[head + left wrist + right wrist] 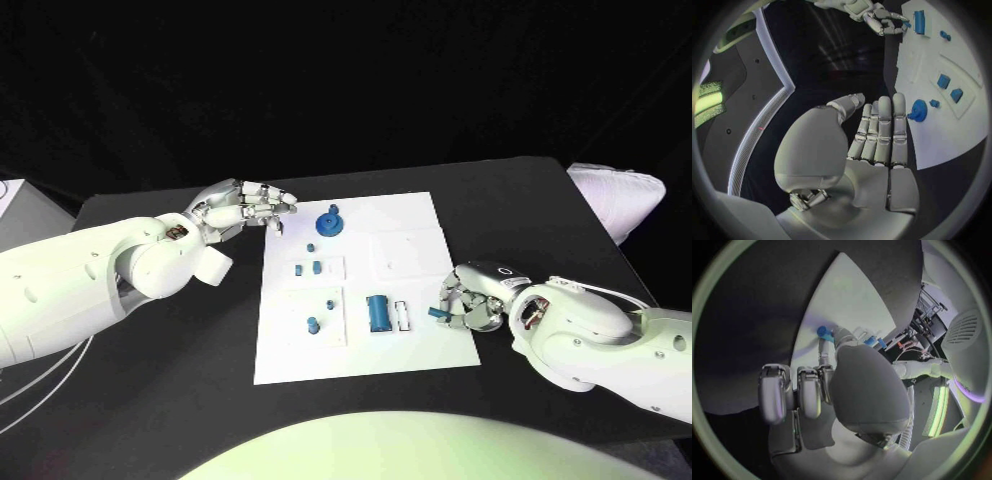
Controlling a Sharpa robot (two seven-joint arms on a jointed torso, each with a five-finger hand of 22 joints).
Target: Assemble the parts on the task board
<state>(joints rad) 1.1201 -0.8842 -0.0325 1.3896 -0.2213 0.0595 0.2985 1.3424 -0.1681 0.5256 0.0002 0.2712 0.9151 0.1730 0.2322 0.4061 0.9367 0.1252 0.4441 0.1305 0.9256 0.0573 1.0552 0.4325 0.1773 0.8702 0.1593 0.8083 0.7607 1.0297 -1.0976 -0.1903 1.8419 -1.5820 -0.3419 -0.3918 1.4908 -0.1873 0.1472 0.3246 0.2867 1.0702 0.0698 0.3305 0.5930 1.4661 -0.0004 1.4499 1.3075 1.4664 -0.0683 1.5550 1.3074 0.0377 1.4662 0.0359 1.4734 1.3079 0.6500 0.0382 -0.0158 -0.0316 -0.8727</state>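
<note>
Board: the white task board [418, 215] is laid in the middle of the black table [173, 400], between the two hands.
Left hand: the left hand [245, 208] is held just beyond the board's far left corner; its fingers are extended side by side and nothing is held in it.
Right hand: the right hand [464, 305] is set at the board's right edge, fingers curled around a small blue part [824, 332] pinched at the fingertips.
Parts: a blue gear [330, 223] is seen at the far side of the board near the left hand; two small blue pieces [304, 268] sit mid-left, a blue cylinder [379, 312] lies near the right hand, and two small pieces lie near-left.
Risk: the pinched part is judged likely to slip or tilt, since it is caught only at the fingertips; the cylinder close beside could be knocked if the hand is swung inward.
Obstruction: the target seat cannot be told; the right hand's own fingers hide the board beneath it.
Surroundings: a white cloth-like object [620, 195] is seen at the table's far right.
</note>
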